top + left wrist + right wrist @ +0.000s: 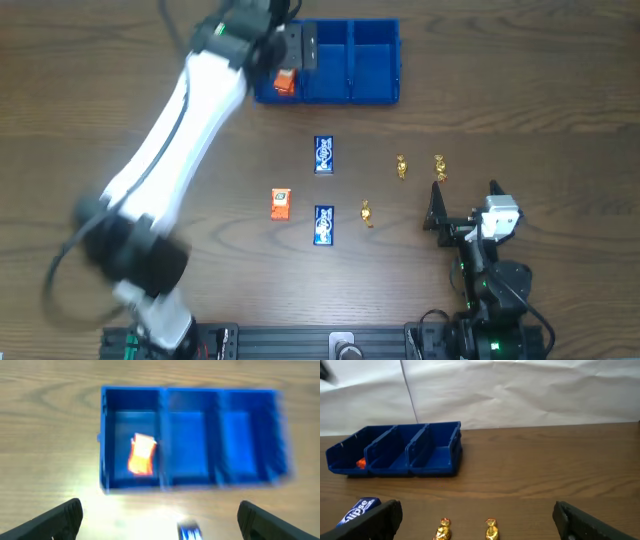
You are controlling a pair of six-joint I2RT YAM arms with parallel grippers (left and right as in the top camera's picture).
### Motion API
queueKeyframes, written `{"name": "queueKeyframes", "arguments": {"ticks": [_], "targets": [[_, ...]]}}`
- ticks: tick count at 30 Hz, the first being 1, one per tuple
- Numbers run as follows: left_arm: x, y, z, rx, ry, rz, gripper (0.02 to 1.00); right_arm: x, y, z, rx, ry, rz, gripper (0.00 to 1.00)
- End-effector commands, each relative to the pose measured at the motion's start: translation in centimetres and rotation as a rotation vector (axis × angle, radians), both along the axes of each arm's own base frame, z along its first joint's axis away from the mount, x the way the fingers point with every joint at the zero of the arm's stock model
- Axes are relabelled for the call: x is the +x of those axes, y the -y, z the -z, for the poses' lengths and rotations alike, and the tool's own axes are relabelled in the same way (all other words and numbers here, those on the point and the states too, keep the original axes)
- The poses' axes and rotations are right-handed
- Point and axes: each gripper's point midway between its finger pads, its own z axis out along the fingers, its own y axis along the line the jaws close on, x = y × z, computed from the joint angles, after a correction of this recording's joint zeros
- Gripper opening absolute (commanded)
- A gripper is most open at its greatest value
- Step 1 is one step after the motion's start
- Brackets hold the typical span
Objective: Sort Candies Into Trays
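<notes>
The top view looks straight down on the worktop (540, 110) from above, taking in the whole spread, with the blue tray (350, 62) at 12 o'clock. The left wrist view hangs over that tray, facing almost straight down, near enough that the tray spans most of its width. The right wrist view sits low by the worktop around 4 o'clock, looking level across it toward 12. All three share the tray and the orange candy (141, 455) in its end compartment.

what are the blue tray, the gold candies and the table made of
Blue tray: probably moulded plastic; uniform colour, thin rigid walls, slight sheen.
Gold candies: wrappers look like metallic foil; shiny, with twisted ends.
Table: wood or wood-look laminate; dark grain shows.
</notes>
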Motion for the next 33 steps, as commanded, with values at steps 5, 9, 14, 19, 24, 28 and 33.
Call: {"name": "queueKeyframes", "arguments": {"ticks": [5, 9, 14, 19, 24, 28, 33], "targets": [[-13.6, 0.7, 6.9, 0.028, -0.165, 0.042, 0.998, 0.0, 0.0, 0.1, -0.012, -0.001, -0.005, 0.998], [-16.5, -0.5, 14.0, 0.05, -0.294, -0.041, 0.998, 0.0, 0.0, 0.1, -0.012, -0.001, -0.005, 0.998], [-18.5, -0.9, 19.1, 0.038, -0.375, -0.053, 1.0, 0.0, 0.0, 0.1, -0.012, -0.001, -0.005, 0.998], [-19.6, -1.5, 20.6, 0.056, -0.416, -0.065, 0.998, 0.0, 0.0, 0.2, -0.012, -0.001, -0.005, 0.998], [-20.2, -1.2, 21.5, 0.078, -0.443, -0.051, 0.95, 0.0, 0.0, 0.1, -0.012, -0.001, -0.005, 0.998], [-20.4, -1.3, 22.1, 0.082, -0.46, -0.067, 0.897, 0.0, 0.0, 0.2, -0.012, -0.001, -0.005, 0.998], [-20.6, -1.3, 22.6, 0.091, -0.475, -0.067, 0.875, 0.0, 0.0, 0.1, -0.012, -0.001, -0.005, 0.998]]}}
